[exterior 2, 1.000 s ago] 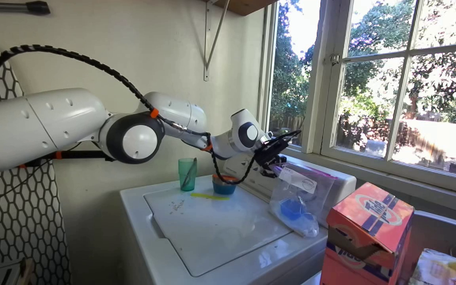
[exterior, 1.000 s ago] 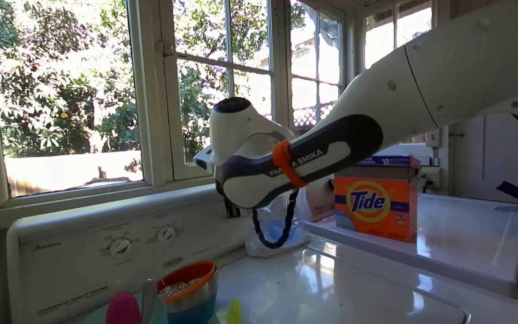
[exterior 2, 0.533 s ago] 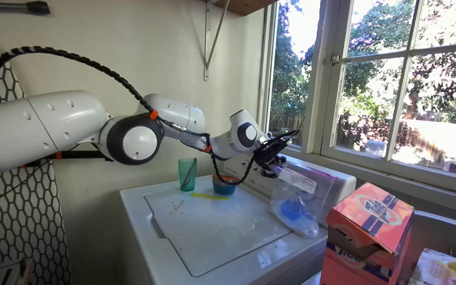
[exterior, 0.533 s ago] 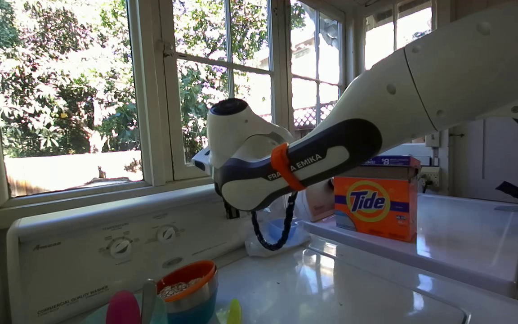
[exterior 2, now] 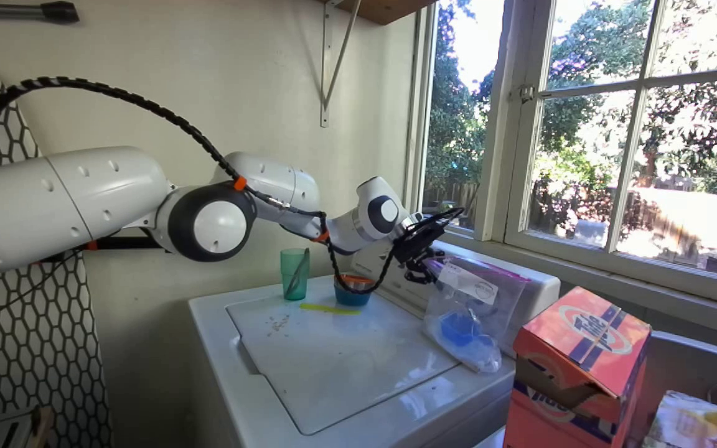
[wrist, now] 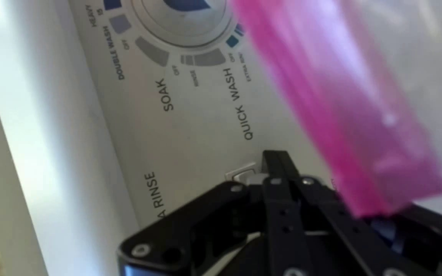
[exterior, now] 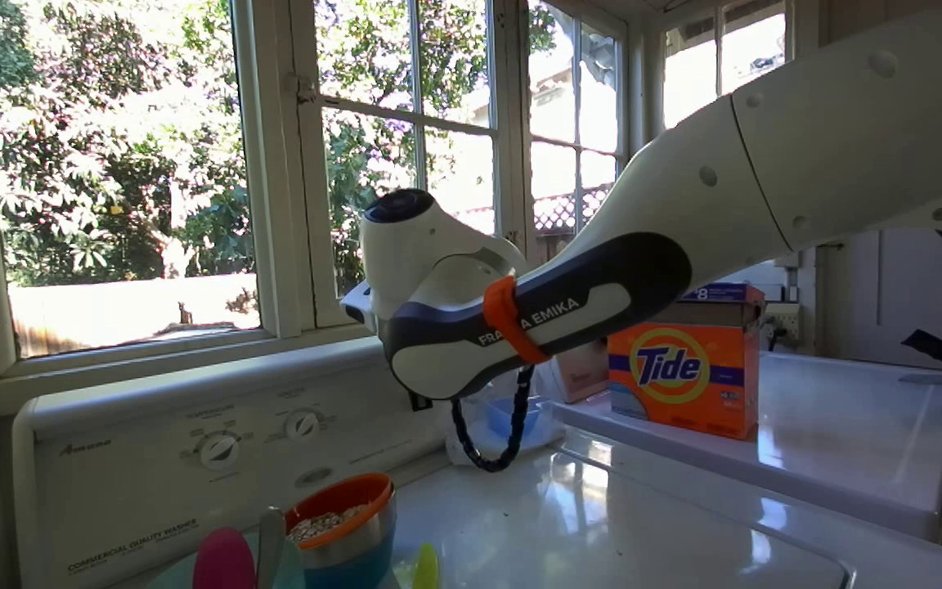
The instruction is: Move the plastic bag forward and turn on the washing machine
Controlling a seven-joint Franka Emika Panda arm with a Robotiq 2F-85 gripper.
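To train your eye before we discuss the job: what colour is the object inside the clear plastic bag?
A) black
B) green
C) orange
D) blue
D: a blue object shows through the plastic bag in both exterior views.

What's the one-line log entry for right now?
gripper: shut, near panel switch, contact unclear; plastic bag: on washing machine, beside gripper; machine running: unclear
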